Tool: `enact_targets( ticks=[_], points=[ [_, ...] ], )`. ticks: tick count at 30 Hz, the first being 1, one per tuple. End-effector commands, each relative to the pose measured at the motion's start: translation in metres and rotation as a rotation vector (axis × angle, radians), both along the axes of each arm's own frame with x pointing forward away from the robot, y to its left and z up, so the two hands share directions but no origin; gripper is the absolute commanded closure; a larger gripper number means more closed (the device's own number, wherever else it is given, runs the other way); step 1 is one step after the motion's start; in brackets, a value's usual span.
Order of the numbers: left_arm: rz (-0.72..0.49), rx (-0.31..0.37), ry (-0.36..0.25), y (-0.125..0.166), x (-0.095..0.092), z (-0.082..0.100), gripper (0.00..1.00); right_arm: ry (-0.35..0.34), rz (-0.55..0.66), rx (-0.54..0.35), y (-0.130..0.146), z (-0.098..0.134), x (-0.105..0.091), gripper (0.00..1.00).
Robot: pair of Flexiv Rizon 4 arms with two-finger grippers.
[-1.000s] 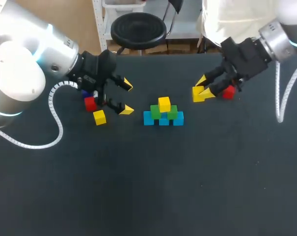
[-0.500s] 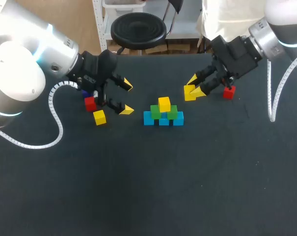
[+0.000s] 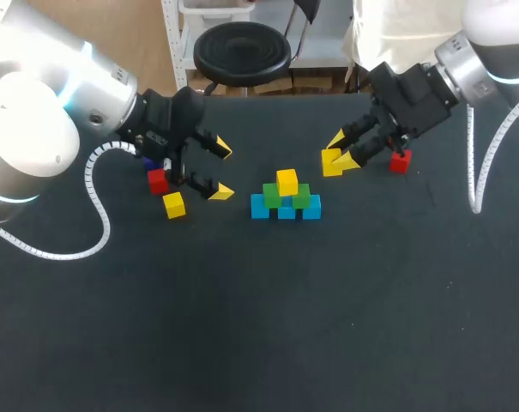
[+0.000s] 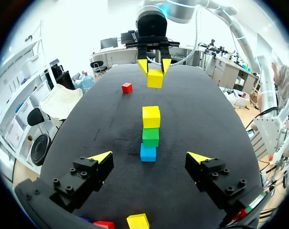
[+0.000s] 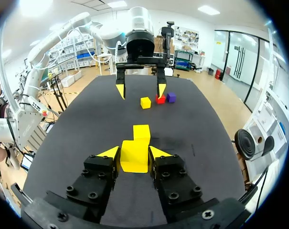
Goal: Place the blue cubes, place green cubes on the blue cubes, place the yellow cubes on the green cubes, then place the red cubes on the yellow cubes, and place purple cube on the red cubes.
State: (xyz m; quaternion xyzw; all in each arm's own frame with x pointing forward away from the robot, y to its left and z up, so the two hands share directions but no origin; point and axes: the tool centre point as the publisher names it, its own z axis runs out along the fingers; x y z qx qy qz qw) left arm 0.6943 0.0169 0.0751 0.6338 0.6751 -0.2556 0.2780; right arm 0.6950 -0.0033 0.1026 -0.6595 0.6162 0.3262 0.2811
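mid-tabletop, nearer the far edge: three blue cubes (image 3: 285, 209) in a row, two green cubes (image 3: 271, 196) on them, one top yellow (image 3: 286, 181) on the greens. blue and green layers judged done, yellow layer only begun.

right pincer (image 5: 134, 152) pinches a held yellow (image 3: 329, 161) from two sides, between the stack and the far right corner. it looks clear of the tabletop. right red (image 3: 401, 161) lies just behind it, toward the right edge.

left pincer (image 3: 221, 170) spread wide and empty, left of the stack and facing it. toward the left edge from it sit left red (image 3: 158, 180), spare yellow (image 3: 173, 204) and the purple cube (image 5: 171, 97), which the arm half hides from above.

left to do, by my reading: held yellow and likely spare yellow onto the stack, then both reds, then purple.

change: against 1.0 s ago, the right pincer and its yellow have moved off from beside right red toward the stack. no shift shows over the last 0.5 s. left arm, stack and loose cubes unchanged.
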Motion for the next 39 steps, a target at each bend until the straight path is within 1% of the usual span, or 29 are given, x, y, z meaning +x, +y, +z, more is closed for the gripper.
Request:
enact_targets(
  ticks=[1,9,14,17,18,20,25,26,28,29,32,37,39],
  points=[
    [-0.001,-0.006,-0.005,0.001,-0.001,-0.001,0.0,-0.001,-0.002,-0.002,0.0,0.001,-0.001,1.0],
    [-0.001,-0.006,-0.005,0.001,-0.001,-0.001,0.0,-0.001,-0.002,-0.002,0.0,0.001,-0.001,1.0],
    [-0.001,-0.006,-0.005,0.001,-0.001,-0.001,0.0,0.021,-0.056,-0.034,-0.013,0.008,-0.017,1.0],
    [-0.001,-0.006,-0.005,0.001,-0.001,-0.001,0.0,0.021,-0.075,-0.008,-0.018,0.01,-0.024,1.0],
    [-0.001,-0.006,-0.005,0.001,-0.001,-0.001,0.0,0.03,-0.09,-0.017,-0.019,0.011,-0.026,1.0],
    [-0.001,-0.006,-0.005,0.001,-0.001,-0.001,0.0,0.029,-0.096,-0.008,-0.019,0.012,-0.029,1.0],
    [-0.001,-0.006,-0.005,0.001,-0.001,-0.001,0.0,0.021,-0.095,-0.003,-0.006,0.01,-0.034,1.0],
    [-0.001,-0.006,-0.005,0.001,-0.001,-0.001,0.0,0.004,-0.091,-0.011,-0.004,0.008,-0.034,1.0],
    [-0.001,-0.006,-0.005,0.001,-0.001,-0.001,0.0,0.003,-0.086,-0.01,0.001,0.004,-0.033,1.0],
    [-0.001,-0.006,-0.005,0.001,-0.001,-0.001,0.0,-0.021,-0.082,-0.005,0.003,0.002,-0.033,1.0],
    [-0.001,-0.006,-0.005,0.001,-0.001,-0.001,0.0,-0.028,-0.072,-0.004,0.01,-0.002,-0.031,1.0],
    [-0.001,-0.006,-0.005,0.001,-0.001,-0.001,0.0,-0.02,-0.062,0.008,0.016,-0.007,-0.03,1.0],
    [-0.001,-0.006,-0.005,0.001,-0.001,-0.001,0.0,-0.035,-0.051,0.015,0.018,-0.008,-0.03,1.0]
  ],
)
